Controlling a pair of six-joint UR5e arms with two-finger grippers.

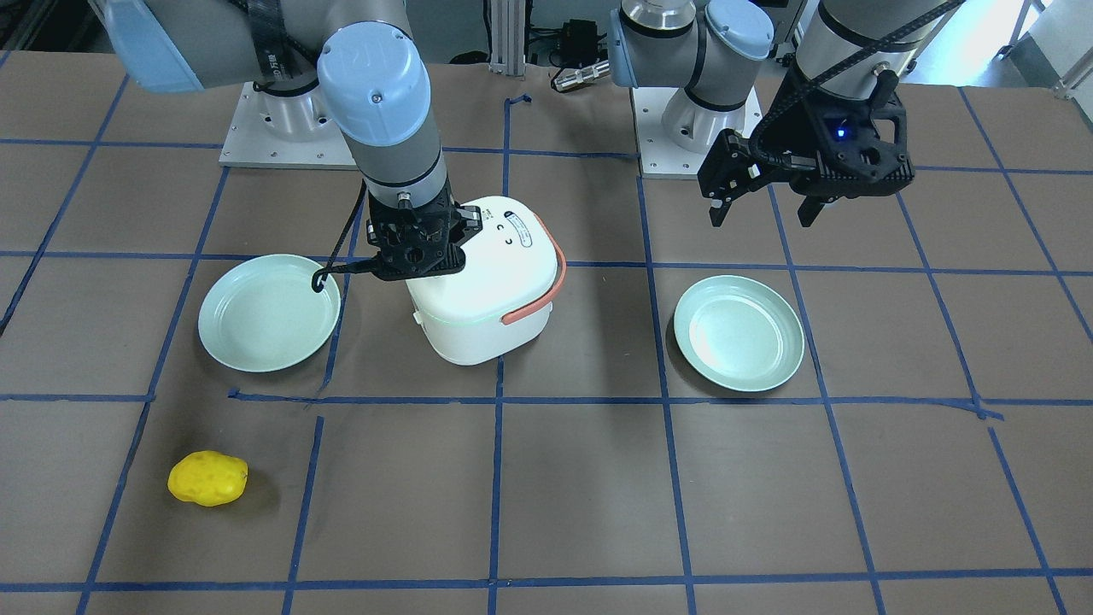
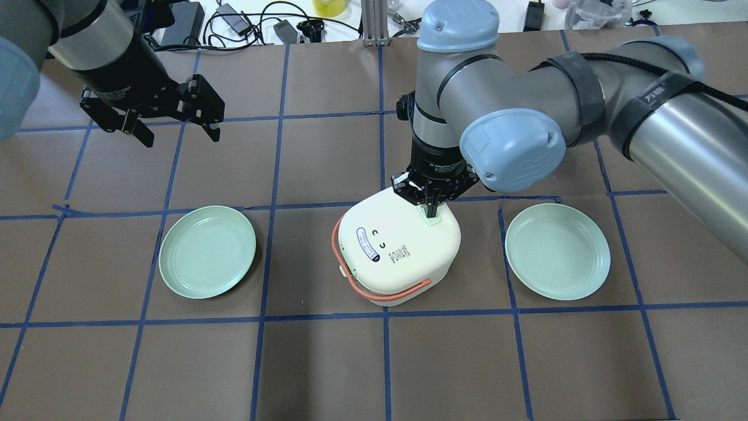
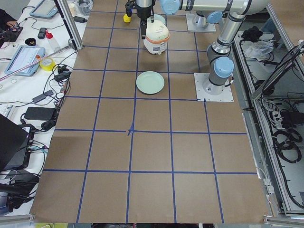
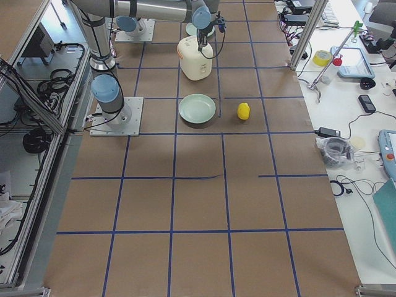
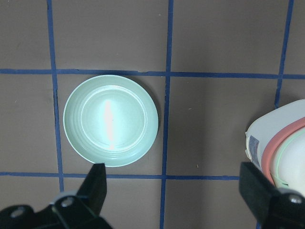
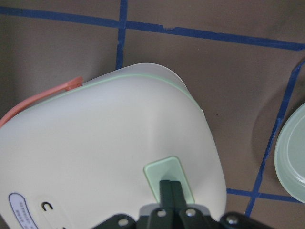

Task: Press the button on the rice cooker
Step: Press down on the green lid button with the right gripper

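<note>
- Rice cooker (image 2: 397, 251) is spotted from overhead at mid-counter (image 2: 327, 362). It is white, with its salmon handle (image 2: 350, 280) folded down, and it is set between a left plate (image 2: 207, 251) and a right plate (image 2: 558, 251). The right pincer (image 2: 431, 211) is pointed straight down, with its tips laid on the pale green button (image 2: 433, 221) at the lid's rim. The left pincer (image 2: 181, 137) is held above bare counter, well apart from the cooker, jaws spread.
- From the front-facing camera, the right pincer is seen planted on a corner of the lid, and the button is hidden behind it. A lumpy yellow item (image 1: 207, 478) is seen lying on the right arm's side, well apart from cooker and plates.
- Through the right wrist camera, the two fingers (image 6: 170, 188) are shown pressed together, tips on the button.
- Through the left wrist camera, the jaws are shown wide apart. The left plate is framed at the upper left, beyond the left finger's tip, and the cooker's edge is caught at the right.
</note>
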